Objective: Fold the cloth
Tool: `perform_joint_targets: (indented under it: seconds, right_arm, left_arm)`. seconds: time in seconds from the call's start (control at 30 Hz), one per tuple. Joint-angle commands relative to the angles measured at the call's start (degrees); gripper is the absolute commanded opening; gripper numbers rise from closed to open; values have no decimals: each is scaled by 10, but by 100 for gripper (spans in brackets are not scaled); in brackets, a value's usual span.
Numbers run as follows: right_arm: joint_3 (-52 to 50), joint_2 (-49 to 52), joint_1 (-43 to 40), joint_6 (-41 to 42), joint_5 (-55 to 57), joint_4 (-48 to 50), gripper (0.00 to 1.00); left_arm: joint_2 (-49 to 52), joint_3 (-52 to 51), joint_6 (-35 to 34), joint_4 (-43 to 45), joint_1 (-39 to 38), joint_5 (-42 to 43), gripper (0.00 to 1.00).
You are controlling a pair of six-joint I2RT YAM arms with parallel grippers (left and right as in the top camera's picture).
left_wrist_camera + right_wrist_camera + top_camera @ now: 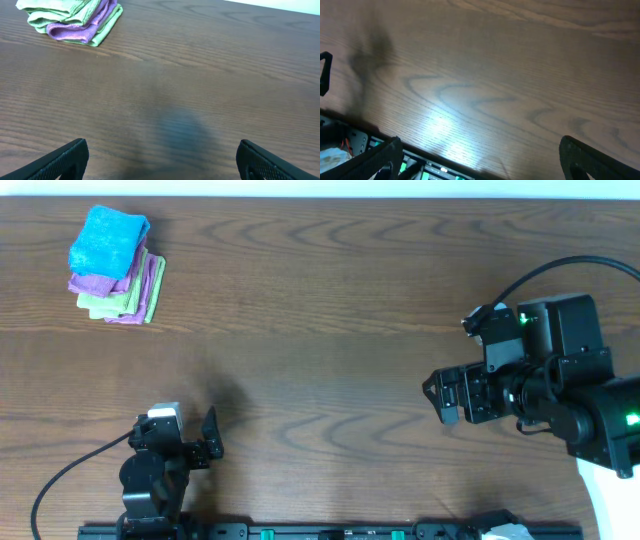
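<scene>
A stack of folded cloths point(113, 267) lies at the far left of the table, a blue one on top, purple and green ones beneath. Its lower green and purple layers show in the left wrist view point(72, 20) at the top left. My left gripper point(210, 442) is open and empty near the front left edge, well away from the stack; its fingertips frame bare table in the left wrist view point(162, 160). My right gripper point(443, 398) is open and empty at the right, held above bare table point(480, 157). No unfolded cloth is in view.
A black rail with green-lit parts point(330, 531) runs along the table's front edge and shows in the right wrist view point(350, 145). A white object point(610, 495) sits at the front right corner. Wood tabletop point(320, 330) spans the middle.
</scene>
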Motion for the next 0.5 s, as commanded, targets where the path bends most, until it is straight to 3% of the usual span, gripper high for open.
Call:
perform_joint_targets:
  seconds: [0.0, 0.37, 0.47]
  right_arm:
    - [0, -1, 4, -3, 1, 0, 99]
    - [0, -1, 4, -3, 1, 0, 99]
    - [0, -1, 4, -42, 44, 19, 99]
  left_arm:
    - [-3, -10, 0, 2, 2, -10, 95]
    - [-3, -10, 0, 2, 2, -10, 95]
    - [-3, -10, 0, 2, 2, -10, 95]
